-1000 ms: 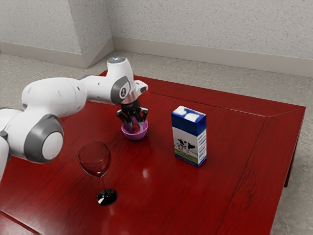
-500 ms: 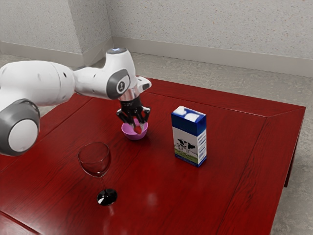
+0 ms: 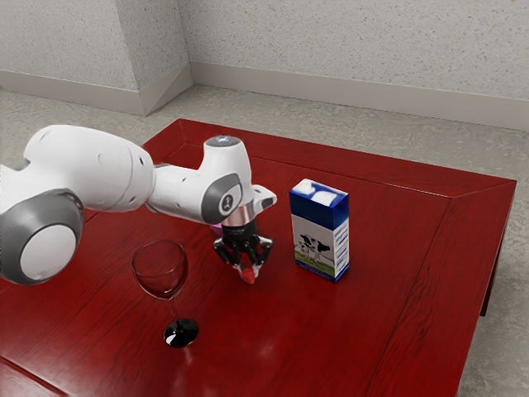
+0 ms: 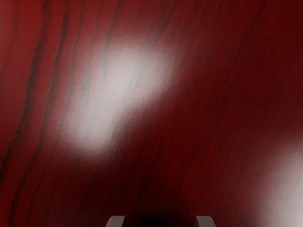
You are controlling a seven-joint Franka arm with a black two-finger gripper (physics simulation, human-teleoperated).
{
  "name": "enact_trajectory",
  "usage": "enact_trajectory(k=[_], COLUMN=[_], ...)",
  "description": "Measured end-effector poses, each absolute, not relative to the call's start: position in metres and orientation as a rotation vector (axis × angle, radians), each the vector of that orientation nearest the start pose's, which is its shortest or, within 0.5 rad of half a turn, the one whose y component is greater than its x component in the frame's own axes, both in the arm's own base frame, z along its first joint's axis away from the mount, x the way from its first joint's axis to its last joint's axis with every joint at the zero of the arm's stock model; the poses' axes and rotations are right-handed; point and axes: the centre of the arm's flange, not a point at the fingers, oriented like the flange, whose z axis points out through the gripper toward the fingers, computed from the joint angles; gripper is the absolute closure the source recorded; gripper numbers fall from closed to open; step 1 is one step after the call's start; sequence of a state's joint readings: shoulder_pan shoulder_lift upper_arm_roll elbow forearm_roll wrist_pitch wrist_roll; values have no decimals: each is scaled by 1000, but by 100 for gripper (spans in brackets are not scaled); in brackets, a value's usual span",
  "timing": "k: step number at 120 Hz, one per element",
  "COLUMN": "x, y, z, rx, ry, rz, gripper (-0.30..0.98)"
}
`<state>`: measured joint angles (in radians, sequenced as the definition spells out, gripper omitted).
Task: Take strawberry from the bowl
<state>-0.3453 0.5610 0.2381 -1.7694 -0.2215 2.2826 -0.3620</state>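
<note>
Out over the red table, my gripper points down, shut on the red strawberry, which pokes out below the fingertips. Whether the berry touches the tabletop I cannot tell. Only a sliver of the pink bowl can be seen behind the hand; most of it is hidden. The strawberry is outside the bowl, on the near side of it. In the wrist view, the tips of my gripper stand at the lower edge, above the red wood.
A blue and white milk carton stands close by, toward the exterior view's right. Toward the exterior view's left and nearer the camera is a wine glass with a black foot.
My hand has come away from the bowl toward the exterior camera and slightly to that view's right, carrying the strawberry out. The bowl is now mostly behind the hand.
</note>
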Motion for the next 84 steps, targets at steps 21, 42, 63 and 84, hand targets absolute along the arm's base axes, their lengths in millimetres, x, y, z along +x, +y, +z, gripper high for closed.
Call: enact_trajectory(k=[21, 42, 63, 84], x=[652, 658, 675, 656], y=[-88, -63, -14, 73], z=[245, 294, 402, 572], rx=[-3137, -3156, -3122, -3094], ry=[-591, -596, -499, -478], rz=[38, -61, -249, -417], gripper=[31, 15, 8, 4])
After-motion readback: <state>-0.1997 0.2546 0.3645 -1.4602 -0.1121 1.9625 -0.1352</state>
